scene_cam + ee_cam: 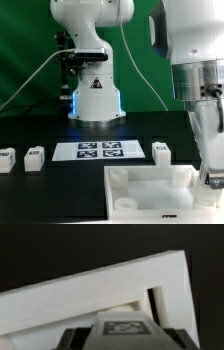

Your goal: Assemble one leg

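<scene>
Fingers point(75, 338): closed on the leg, one dark finger showing on each side of it in the wrist view. In the exterior view the arm's lower end hides them.
Leg point(125, 327): held between the fingers, tag face toward the wrist camera, right at a corner of the plate. I cannot tell whether it touches the plate.
Plate point(100, 286): large and white with a raised rim, lying flat at the front of the table point(55, 190). The arm comes down at its edge on the exterior view's right.
Main risk: the leg probably has to meet a corner socket squarely. If it is off line or tilted, it could catch on the rim, jam, or twist in the grip.
Second risk: pressing down off-centre could push or tip the plate, though a white corner frame braces its outer sides.
Third risk: letting go before the leg is seated could drop it over the rim.
Marker board point(100, 150): flat behind the plate, apart from it.
Other legs: one point(161, 151) just behind the plate, two more point(35, 155) point(8, 158) well off to the exterior view's left.
In the way: only the rim itself; the other legs lie clear of the held one.
</scene>
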Motion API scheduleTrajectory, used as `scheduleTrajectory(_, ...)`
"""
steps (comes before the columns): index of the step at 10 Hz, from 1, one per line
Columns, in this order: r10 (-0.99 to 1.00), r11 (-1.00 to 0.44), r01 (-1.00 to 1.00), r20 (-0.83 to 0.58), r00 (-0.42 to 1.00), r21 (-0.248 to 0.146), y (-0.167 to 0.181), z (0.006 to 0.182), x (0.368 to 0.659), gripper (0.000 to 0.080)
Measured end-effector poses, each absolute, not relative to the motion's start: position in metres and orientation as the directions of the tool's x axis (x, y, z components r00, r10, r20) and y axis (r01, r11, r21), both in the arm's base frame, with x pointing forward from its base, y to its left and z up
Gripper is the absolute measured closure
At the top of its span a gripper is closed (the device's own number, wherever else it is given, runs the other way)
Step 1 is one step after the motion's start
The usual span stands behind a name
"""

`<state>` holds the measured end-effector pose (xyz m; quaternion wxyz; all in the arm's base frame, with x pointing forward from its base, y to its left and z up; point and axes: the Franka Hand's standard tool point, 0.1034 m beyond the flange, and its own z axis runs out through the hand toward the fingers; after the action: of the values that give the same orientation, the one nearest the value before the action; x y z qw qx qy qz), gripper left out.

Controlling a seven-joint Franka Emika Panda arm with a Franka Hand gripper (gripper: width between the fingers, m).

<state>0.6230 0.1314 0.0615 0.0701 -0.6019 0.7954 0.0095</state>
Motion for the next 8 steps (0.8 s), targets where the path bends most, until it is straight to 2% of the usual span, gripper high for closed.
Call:
scheduleTrajectory(3, -0.952, 0.288, -0.955, -0.13, -0.278, -0.069, 0.1296, 0.0613, 0.6232, 0.0522)
scheduleTrajectory(4, -0.953, 0.284, -0.956, -0.13, -0.274, -0.069, 0.13, 0.0612, 0.6231, 0.0369)
scheduleTrajectory(5, -0.96, 0.259, -0.963, -0.128, -0.249, -0.072, 0.1302, 0.0612, 0.623, 0.0369)
scheduleTrajectory(6, -0.981, 0.161, -0.984, -0.12, -0.151, -0.079, 0.1305, 0.0615, 0.6218, 0.0208)
scheduleTrajectory(7, -0.993, 0.044, -0.996, -0.114, -0.035, -0.076, 0.1312, 0.0636, 0.619, 0.0168)
scheduleTrajectory(8, -0.991, -0.069, -0.994, -0.106, 0.078, -0.082, 0.13, 0.0661, 0.6185, 0.0168)
